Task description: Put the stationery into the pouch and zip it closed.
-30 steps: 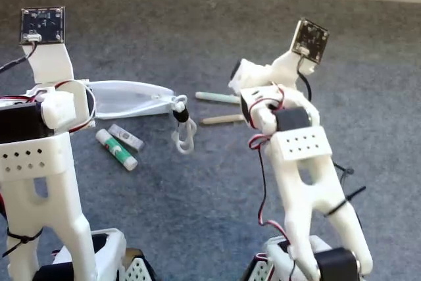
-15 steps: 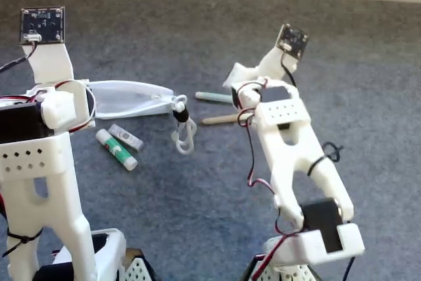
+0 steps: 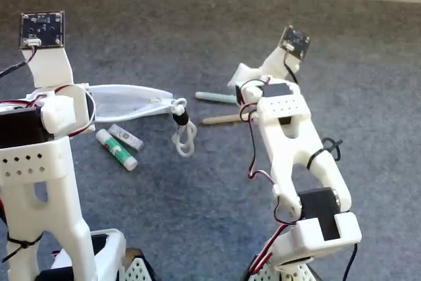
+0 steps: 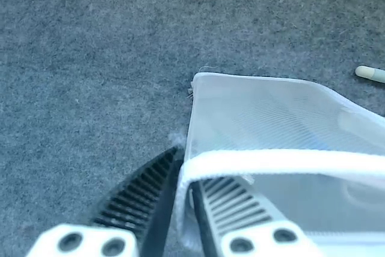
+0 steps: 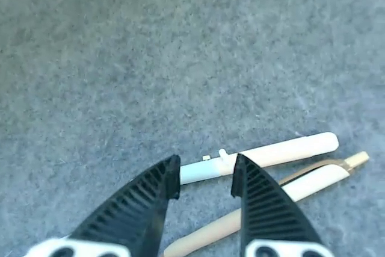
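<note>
So here's where we're at: the left gripper [image 4: 184, 170] has its jaws pinched nearly together on the rim of the white mesh pouch [image 4: 264, 118], one finger outside and one inside the mouth. The pouch is lying on the grey carpet [image 3: 197, 31] with its mouth gaping open. Its zip pull [image 3: 178, 104] sits at the far end, with a white chain loop [image 3: 184, 141] trailing off it. Just beside the pouch we've got a green-and-white glue stick [image 3: 116, 149] and a small grey piece [image 3: 125, 136] lying side by side. Over on the other side, the right gripper [image 5: 205, 171] is open a moderate gap and gripping nothing, with the middle of the pale pen [image 5: 277, 150] showing between its tips. We can't really tell if it's touching. The beige pen [image 5: 301, 186] lies right next to that one
</note>
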Controlling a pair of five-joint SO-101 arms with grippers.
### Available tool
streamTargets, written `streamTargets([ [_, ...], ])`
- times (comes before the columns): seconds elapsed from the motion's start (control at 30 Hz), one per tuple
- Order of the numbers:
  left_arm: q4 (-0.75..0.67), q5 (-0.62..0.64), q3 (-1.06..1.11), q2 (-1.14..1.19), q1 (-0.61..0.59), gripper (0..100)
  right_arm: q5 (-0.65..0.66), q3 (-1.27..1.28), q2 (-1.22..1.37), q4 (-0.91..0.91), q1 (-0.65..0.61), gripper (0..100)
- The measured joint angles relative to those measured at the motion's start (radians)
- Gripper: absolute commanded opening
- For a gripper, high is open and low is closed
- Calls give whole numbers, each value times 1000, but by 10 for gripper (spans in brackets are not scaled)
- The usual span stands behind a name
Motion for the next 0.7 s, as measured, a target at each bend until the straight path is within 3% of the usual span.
streamTargets([
  [0.2, 0, 0, 0, 0, 0, 7, 0, -15, 25, 23, 0, 141],
  [0.5, 0, 0, 2, 0, -38, 7, -137, -414, 279, 413, 0, 141],
  [0.7, 0, 2, 2, 0, -58, 7, -147, -652, 489, 548, 2, 141],
])
